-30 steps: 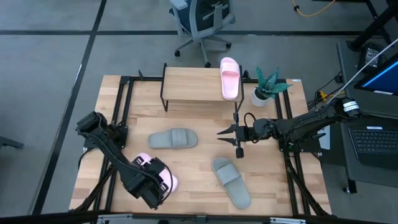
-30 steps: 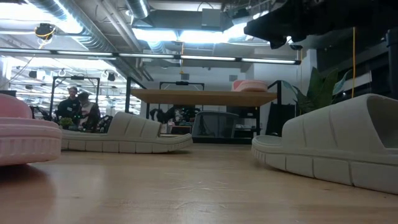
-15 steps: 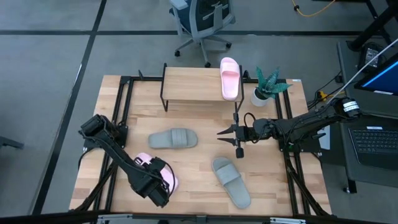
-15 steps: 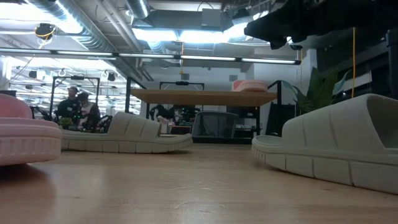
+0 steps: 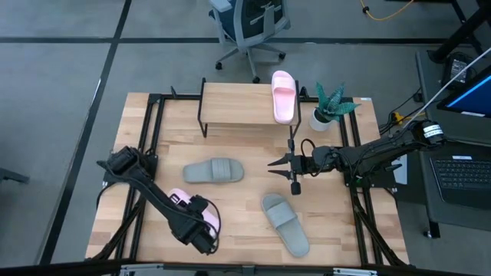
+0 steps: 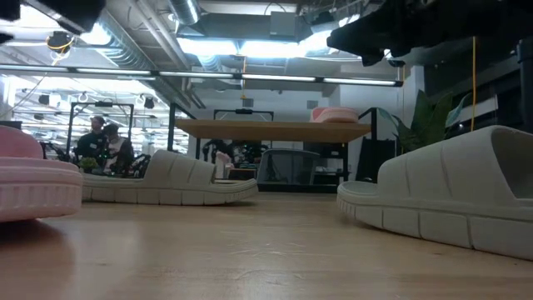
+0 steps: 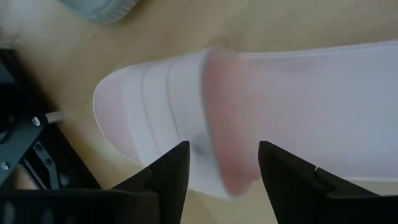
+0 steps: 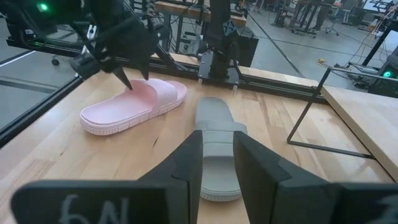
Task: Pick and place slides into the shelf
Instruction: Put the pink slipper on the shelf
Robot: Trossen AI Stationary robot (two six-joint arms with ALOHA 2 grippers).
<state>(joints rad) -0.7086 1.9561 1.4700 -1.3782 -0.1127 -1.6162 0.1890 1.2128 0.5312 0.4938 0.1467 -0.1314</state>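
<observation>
One pale pink slide (image 5: 186,208) lies sole down near the table's front left, and also shows in the left wrist view (image 7: 298,106) and the right wrist view (image 8: 134,102). My left gripper (image 5: 201,236) is open just above it, its fingers (image 7: 168,177) standing either side of the strap's edge. Two grey-green slides (image 5: 213,170) (image 5: 285,223) lie flat on the table. The second pink slide (image 5: 284,97) rests on the right end of the shelf's top board (image 5: 234,103). My right gripper (image 5: 273,162) hovers open over the table's middle, pointing at the farther grey slide.
A small potted plant (image 5: 331,107) stands right of the shelf. Black frame rails (image 5: 142,153) run along the table's left and right edges. A laptop (image 5: 460,172) sits off the right side. Bare wood lies between the slides (image 5: 245,199). People show far behind in the low view (image 6: 104,142).
My left arm has stretched out, and its gripper has gone a little toward the table's right and near edge over the pink slide. The slides and my right gripper have kept still.
</observation>
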